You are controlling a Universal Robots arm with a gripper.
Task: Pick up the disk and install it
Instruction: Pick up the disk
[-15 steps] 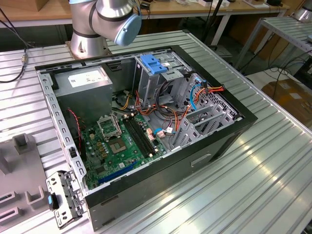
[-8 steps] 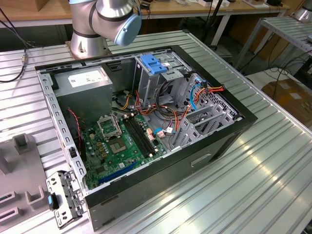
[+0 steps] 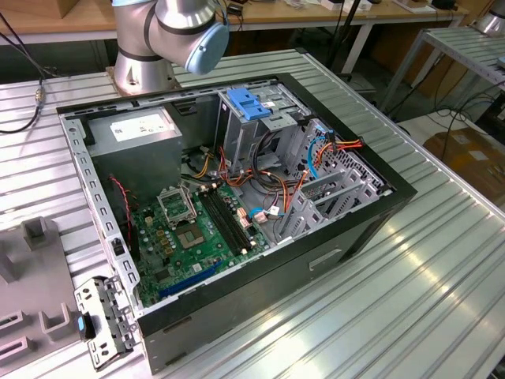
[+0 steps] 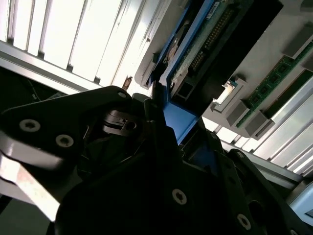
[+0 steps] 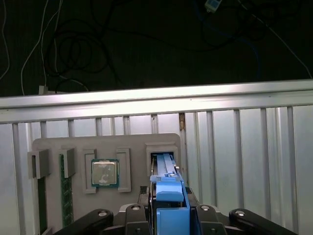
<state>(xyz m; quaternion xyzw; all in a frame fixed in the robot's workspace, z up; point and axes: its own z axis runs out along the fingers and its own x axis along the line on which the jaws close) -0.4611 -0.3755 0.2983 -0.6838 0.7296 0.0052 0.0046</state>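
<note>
One gripper (image 5: 169, 218) straddles the disk (image 5: 165, 166), which stands on its short end in a slot of a grey fixture tray (image 5: 132, 142) on a ribbed aluminium table (image 5: 244, 147). In the first wrist view the black fingers (image 5: 142, 220) sit flush against both sides of the disk's blue side rail (image 5: 169, 198) with no gap showing. The tool therefore reads as clenched on the disk, though the drive looks seated in its slot, not lifted.

Standing the disk end-up probably serves the grasp: it offers the narrow thickness to the jaws, which likely could not span the broad faces. The slot keeps it upright and in line with the approach.

The disk's long axis stands upright, along the gripper's downward approach, with its broad faces vertical. In the second wrist view the same blue rail (image 4: 178, 122) passes between the gripper's dark bodies.

A processor chip (image 5: 104, 173) and a memory stick (image 5: 63, 196) lie in their own recesses beside the slot, apart from the disk.

In the exterior view an open computer case (image 3: 331, 253) fills the middle of the frame, with a blue-topped drive bay (image 3: 248, 103) at upper centre. The arm (image 3: 177, 31) rises out of the top edge. The disk is not in the case — installing is not yet done.
</note>
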